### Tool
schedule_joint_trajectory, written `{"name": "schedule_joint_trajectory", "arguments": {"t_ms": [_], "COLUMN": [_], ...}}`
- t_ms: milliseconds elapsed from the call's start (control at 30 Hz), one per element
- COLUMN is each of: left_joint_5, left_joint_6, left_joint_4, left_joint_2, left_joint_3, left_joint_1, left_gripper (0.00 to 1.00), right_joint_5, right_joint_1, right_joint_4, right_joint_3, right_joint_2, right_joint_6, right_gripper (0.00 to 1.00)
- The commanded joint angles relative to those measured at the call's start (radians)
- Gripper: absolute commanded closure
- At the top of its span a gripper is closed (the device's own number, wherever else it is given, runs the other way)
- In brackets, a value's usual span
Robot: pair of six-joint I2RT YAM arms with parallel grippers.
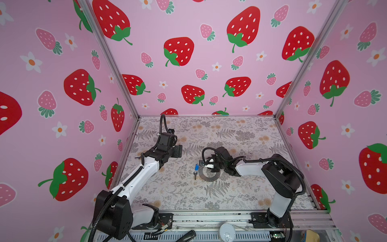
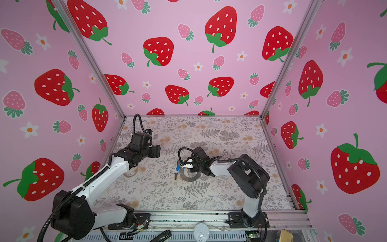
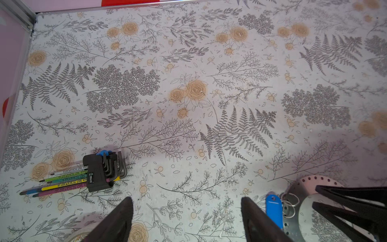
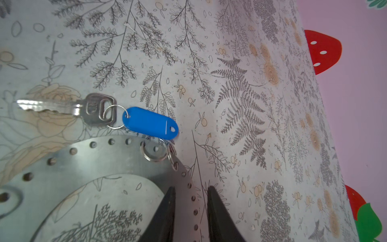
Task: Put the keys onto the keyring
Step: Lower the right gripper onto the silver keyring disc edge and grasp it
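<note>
Keyring (image 4: 83,167): lies flat on the patterned table (image 4: 240,52), near its middle in both top views. Keys (image 4: 88,111): one silver key, flat on the table just beside the keyring's outer edge, joined by a thin split ring to a blue tag (image 4: 149,123). From the tag's far end, small rings (image 4: 155,152) rest on the perforated band. Whether one passes through a hole cannot be told.

Right gripper (image 4: 191,188): sits low over the keyring, one finger inside the band and one outside it. The jaws stand a narrow way apart, with bare table showing beside the outer finger, and no clamp is evident. Left gripper (image 3: 186,199): jaws wide apart and empty, held above the table to the left of the keys. A hex-key set (image 3: 102,169) lies well apart and plays no part.

Assessment: the step in hand is securing the keys. The next move calls for the right gripper to pinch the blue tag's end by the small rings without skidding it. It must then hold the tag so that a small ring can be worked through a hole. Risk: flat metal slips.
</note>
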Motion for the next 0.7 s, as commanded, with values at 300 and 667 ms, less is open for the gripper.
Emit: {"name": "schedule_joint_trajectory", "arguments": {"t_ms": [300, 667], "left_joint_5": [-0.003, 0.002], "left_joint_6": [-0.02, -0.015], "left_joint_4": [0.011, 0.027], "left_joint_2": [0.01, 0.008], "left_joint_3": [0.017, 0.008], "left_joint_1": [0.013, 0.012], "left_gripper": [0.2, 0.2], "right_joint_5": [-0.054, -0.049], "right_joint_1": [0.006, 0.006], "right_joint_4": [-0.1, -0.104], "right_joint_3": [0.096, 0.099], "right_joint_2": [0.09, 0.104], "right_joint_6": [-0.08, -0.081], "right_gripper": [0.81, 0.82]}}
